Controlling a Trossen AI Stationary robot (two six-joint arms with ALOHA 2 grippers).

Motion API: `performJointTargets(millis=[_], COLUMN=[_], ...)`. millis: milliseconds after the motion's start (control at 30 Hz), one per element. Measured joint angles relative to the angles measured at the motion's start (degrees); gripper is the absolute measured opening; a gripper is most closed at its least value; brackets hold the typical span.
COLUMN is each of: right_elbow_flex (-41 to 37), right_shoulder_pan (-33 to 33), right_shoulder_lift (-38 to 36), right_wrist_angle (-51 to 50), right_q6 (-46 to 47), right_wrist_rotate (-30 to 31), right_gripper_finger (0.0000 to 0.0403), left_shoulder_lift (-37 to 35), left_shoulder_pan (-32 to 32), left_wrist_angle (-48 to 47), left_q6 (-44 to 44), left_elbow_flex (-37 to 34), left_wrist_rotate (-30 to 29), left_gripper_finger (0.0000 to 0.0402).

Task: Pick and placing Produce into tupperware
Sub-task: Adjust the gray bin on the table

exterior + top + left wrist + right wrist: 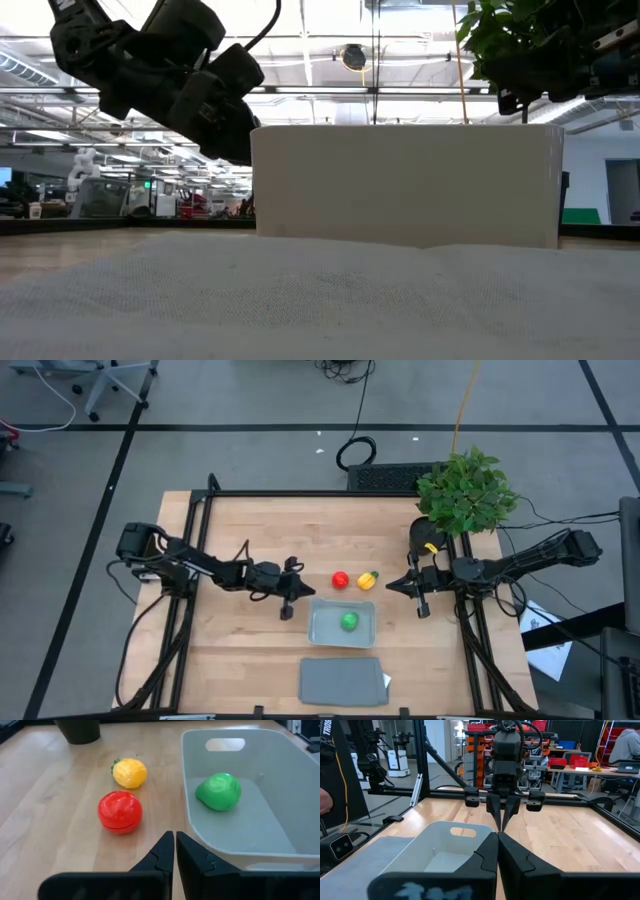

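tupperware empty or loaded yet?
Partly loaded: the green piece lies inside the tupperware. The red and yellow pieces sit on the table beside it.

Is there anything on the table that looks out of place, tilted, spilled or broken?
Nothing stands out. The green piece lies inside the tupperware, which sits flat. The red piece and the yellow piece rest on the table beside it, intact. The cloth lies flat nearby.
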Motion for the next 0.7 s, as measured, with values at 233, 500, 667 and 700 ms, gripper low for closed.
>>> performJointTargets(millis=[233, 500, 667, 700], right_elbow_flex=[0.0, 0.0, 0.0, 0.0], right_shoulder_pan=[-0.02, 0.0, -0.02, 0.0], right_shoulder_lift=[-0.01, 0.0, 0.0, 0.0], right_wrist_angle=[-0.43, -0.92, -1.33, -1.36], right_q6=[0.0, 0.0, 0.0, 0.0], right_wrist_rotate=[0.0, 0.0, 0.0, 0.0], right_gripper_finger=[0.0, 0.0, 0.0, 0.0], left_shoulder_lift=[0.0, 0.0, 0.0, 0.0], left_shoulder_pan=[-0.81, -1.38, -1.49, -1.49], left_wrist_angle=[-0.85, -0.87, -0.9, -0.92], left_q6=[0.9, 1.36, 1.49, 1.49], left_elbow_flex=[0.0, 0.0, 0.0, 0.0], left_wrist_rotate=[0.02, 1.41, 1.59, 1.58], left_gripper_finger=[0.0021, 0.0021, 0.0021, 0.0021])
